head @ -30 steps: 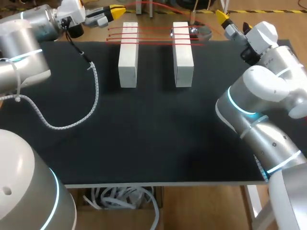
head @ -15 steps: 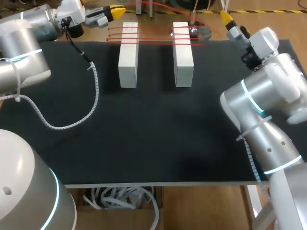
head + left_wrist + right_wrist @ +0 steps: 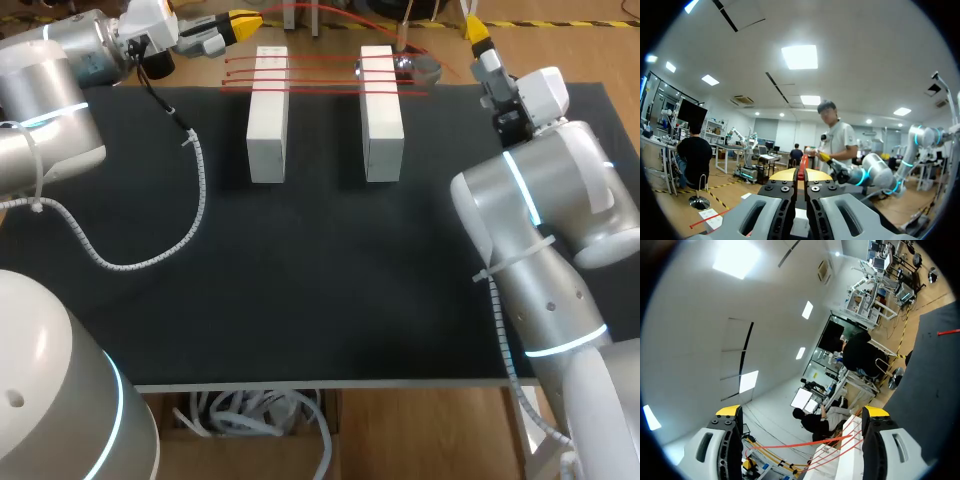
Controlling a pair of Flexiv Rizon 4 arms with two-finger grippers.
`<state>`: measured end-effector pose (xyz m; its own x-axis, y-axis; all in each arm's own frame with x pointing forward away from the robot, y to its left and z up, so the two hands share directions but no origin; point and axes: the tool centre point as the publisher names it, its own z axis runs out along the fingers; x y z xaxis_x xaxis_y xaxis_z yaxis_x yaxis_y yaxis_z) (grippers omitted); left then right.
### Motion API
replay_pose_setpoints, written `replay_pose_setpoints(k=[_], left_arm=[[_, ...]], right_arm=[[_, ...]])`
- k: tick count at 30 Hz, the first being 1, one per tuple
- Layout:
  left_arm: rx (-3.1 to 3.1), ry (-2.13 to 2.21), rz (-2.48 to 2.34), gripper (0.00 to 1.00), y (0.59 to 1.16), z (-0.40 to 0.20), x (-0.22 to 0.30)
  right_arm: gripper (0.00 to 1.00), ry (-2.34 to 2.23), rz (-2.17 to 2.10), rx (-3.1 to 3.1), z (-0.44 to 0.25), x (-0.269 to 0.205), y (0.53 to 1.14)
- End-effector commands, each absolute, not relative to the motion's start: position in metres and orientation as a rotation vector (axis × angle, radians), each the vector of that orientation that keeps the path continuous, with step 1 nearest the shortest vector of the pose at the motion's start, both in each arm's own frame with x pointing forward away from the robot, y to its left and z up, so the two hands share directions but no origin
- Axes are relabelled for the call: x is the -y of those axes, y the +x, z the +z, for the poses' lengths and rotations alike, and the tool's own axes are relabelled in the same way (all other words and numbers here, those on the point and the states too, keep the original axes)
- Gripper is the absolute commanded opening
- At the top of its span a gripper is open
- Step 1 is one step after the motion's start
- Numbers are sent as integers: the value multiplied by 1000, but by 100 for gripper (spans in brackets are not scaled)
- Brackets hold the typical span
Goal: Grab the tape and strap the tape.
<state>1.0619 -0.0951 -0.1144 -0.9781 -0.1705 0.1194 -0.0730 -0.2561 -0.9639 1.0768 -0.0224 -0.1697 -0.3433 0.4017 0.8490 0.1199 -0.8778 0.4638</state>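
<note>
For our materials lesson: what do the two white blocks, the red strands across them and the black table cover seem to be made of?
White blocks: probably foam or painted wood; matte, sharp-edged, no gloss.
Red strands: thin cord or plastic wire, since they run taut and straight across both blocks.
Black table cover: likely cloth or felt; flat, dull, no reflections.

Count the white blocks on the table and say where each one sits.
2. The left block stands left of middle at the table's far side; the right block stands beside it, apart. Red cords run across both. None seems hidden.
</note>
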Motion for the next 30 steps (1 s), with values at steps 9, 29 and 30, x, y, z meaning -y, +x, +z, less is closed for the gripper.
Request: replay_pose_setpoints(k=[9, 29, 30], left_arm=[[-1873, -307, -2422, 0, 1061, -115, 95], [-1873, -307, -2422, 0, 1061, -115, 95], [-1873, -307, -2422, 0, 1061, -115, 95]], right_arm=[[100, 1697, 2266, -779, -166, 15, 1078], [100, 1682, 2301, -699, -165, 16, 1075], [100, 1690, 2343, -588, -166, 17, 1073]])
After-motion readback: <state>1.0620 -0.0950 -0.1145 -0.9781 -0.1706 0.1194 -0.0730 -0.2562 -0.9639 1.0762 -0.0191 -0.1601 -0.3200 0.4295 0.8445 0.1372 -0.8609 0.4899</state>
